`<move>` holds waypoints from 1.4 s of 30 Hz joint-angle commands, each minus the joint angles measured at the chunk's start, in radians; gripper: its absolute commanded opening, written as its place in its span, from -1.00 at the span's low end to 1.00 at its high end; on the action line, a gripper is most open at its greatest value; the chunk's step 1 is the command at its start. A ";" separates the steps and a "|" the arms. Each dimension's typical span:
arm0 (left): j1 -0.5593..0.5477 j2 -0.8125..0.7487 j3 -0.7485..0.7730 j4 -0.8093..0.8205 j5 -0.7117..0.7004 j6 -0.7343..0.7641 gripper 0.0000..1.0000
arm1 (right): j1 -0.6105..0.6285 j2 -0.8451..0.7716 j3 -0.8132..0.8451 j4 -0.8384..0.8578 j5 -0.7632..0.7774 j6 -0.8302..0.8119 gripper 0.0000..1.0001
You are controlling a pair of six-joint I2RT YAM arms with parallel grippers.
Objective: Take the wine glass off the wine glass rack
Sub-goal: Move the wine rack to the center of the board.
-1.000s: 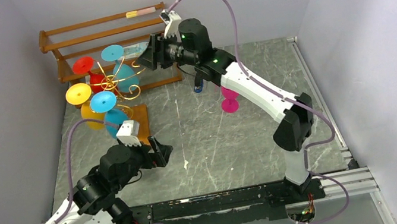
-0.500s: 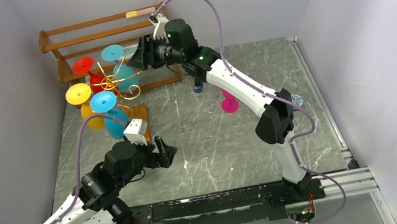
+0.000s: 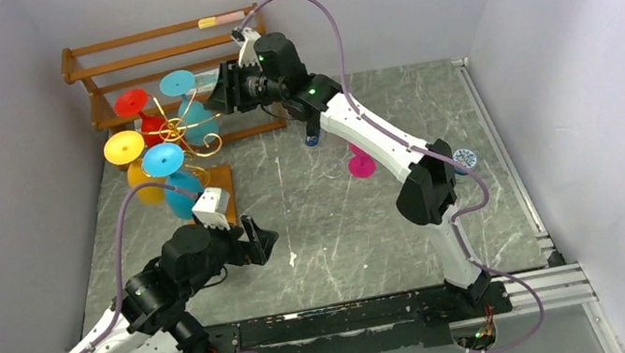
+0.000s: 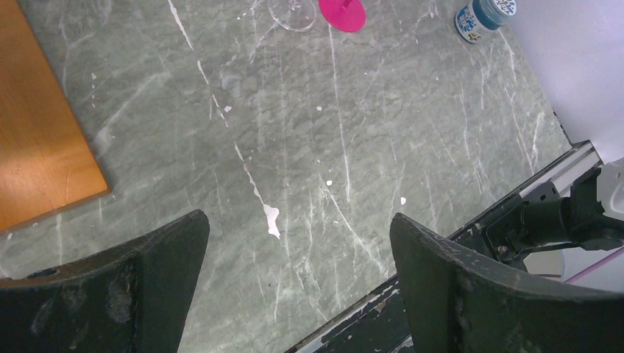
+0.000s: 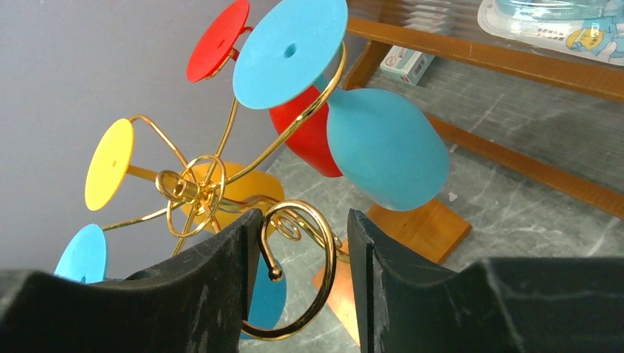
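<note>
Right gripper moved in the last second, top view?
Yes. The right gripper has shifted left against the fixed wooden shelf, closer to the gold wire rack. Its fingers now straddle one curled arm.

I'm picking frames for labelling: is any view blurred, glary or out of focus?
Top external: even light, no glare, only soft shadows on the table. Left wrist: table sharp; left claw dark, its scuffs still visible. Right wrist: blue wine glass and wine glass rack crisp; right claw a dark foreground mass.
</note>
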 commanded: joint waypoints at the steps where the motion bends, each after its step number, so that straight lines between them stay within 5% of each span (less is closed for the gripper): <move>1: 0.002 -0.001 0.019 0.011 0.005 0.017 0.94 | 0.005 0.029 0.044 -0.014 0.006 -0.011 -0.05; 15: 0.003 0.007 0.024 0.011 0.007 0.019 0.94 | 0.017 -0.086 -0.068 0.069 0.226 -0.012 -0.43; 32: 0.003 0.016 0.030 0.026 0.025 0.024 0.94 | 0.015 -0.201 -0.155 0.105 0.509 -0.066 -0.47; 42: 0.003 0.028 0.029 0.040 0.038 0.027 0.95 | -0.015 -0.250 -0.219 0.100 0.543 -0.076 -0.47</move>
